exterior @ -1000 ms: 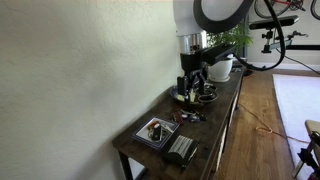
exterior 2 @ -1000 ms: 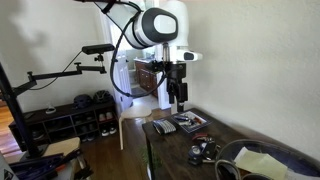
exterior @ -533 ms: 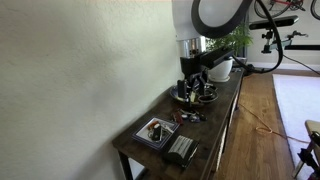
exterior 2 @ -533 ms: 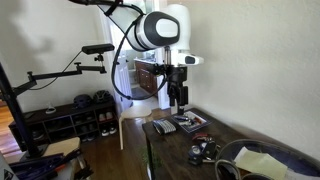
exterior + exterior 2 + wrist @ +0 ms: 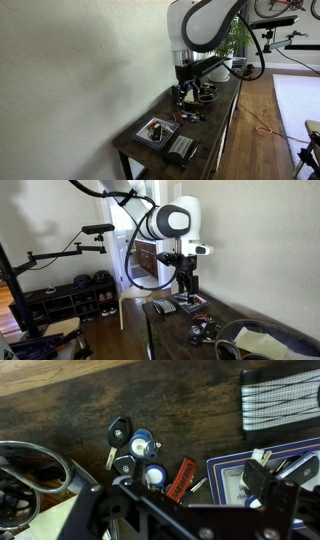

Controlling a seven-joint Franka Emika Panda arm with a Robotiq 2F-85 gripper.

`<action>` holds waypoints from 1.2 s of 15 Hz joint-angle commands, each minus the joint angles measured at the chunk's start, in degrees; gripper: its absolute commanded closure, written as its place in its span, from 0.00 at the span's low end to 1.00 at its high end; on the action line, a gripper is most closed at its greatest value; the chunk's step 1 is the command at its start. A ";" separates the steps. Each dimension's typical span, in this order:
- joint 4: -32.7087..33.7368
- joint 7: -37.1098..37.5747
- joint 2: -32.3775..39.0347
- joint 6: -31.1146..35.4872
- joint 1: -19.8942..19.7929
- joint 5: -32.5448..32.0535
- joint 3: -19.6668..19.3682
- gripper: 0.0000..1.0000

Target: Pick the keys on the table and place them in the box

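Note:
The keys [image 5: 135,452], a dark bunch with blue-ringed fobs and a red-orange tag [image 5: 180,478], lie on the dark brown table [image 5: 70,405]. In both exterior views they are a small dark clump [image 5: 190,116] [image 5: 205,330]. The box [image 5: 232,478], dark-rimmed, lies just right of the keys in the wrist view and also shows in both exterior views [image 5: 155,131] [image 5: 193,302]. My gripper [image 5: 175,498] is open and empty. It hangs above the tag end of the keys, near the box edge, with one finger [image 5: 258,478] over the box. It also shows in both exterior views [image 5: 187,97] [image 5: 186,290].
A black ribbed rectangular object [image 5: 280,400] [image 5: 182,150] lies beyond the box at the table's end. Dark round bowls [image 5: 25,470] [image 5: 205,95] sit on the other side of the keys. A potted plant [image 5: 232,45] stands further along.
The arm has come down a little, bringing the gripper slightly lower and a little sideways above the keys. The keys and the box have not moved.

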 commanded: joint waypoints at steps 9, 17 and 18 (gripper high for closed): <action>7.88 -0.67 9.51 4.22 -0.48 2.45 -3.22 0.00; 11.49 2.61 13.44 4.57 0.23 5.05 -4.26 0.00; 11.80 2.81 13.85 4.64 0.20 5.33 -4.26 0.00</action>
